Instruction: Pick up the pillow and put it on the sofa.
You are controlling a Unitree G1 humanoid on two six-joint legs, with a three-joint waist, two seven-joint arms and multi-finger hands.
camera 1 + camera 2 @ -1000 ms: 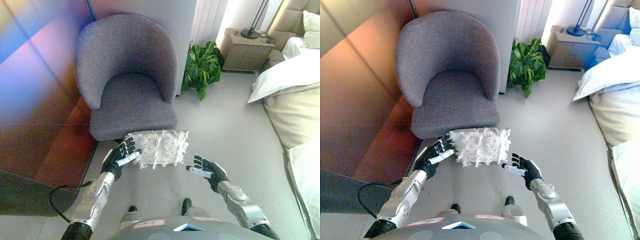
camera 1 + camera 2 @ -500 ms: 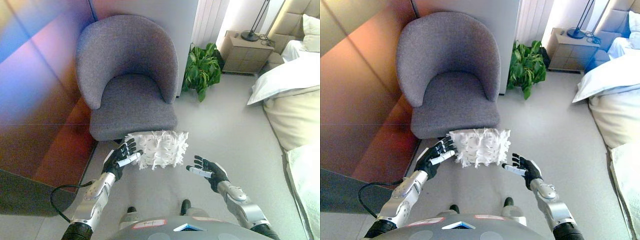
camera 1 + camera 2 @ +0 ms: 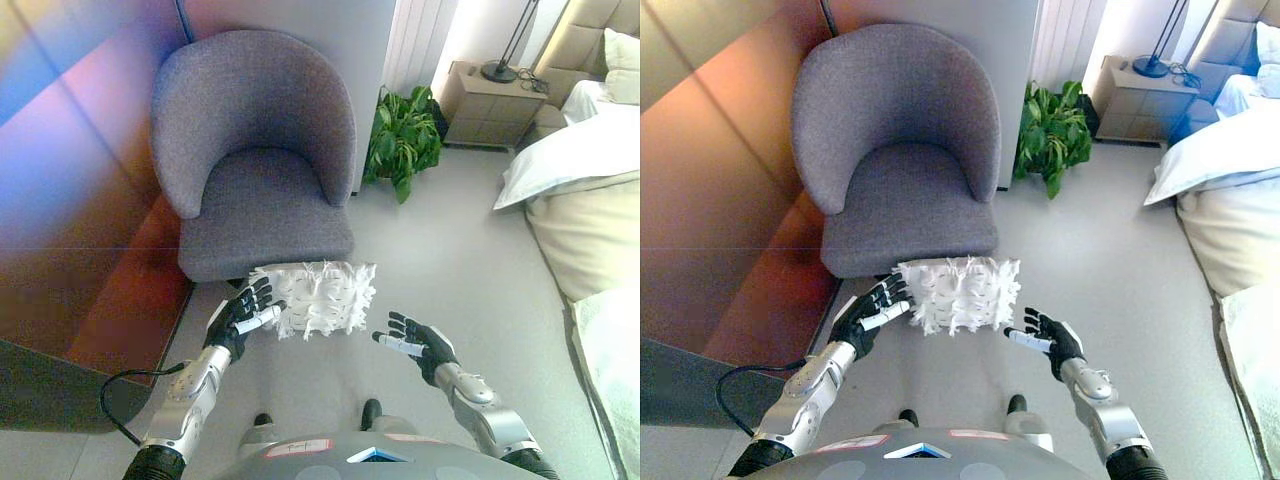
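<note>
A white, shaggy pillow lies on the floor just in front of the grey armchair, which stands in for the sofa. My left hand is at the pillow's left edge, fingers spread and open, but held well above it. Off the pillow's lower right corner my right hand hovers open, well above it. Both hands sit below the chair's seat front in the picture.
A wooden wall panel runs along the left. A potted green plant stands right of the chair, with a bedside cabinet and lamp behind it. A bed with white bedding fills the right side.
</note>
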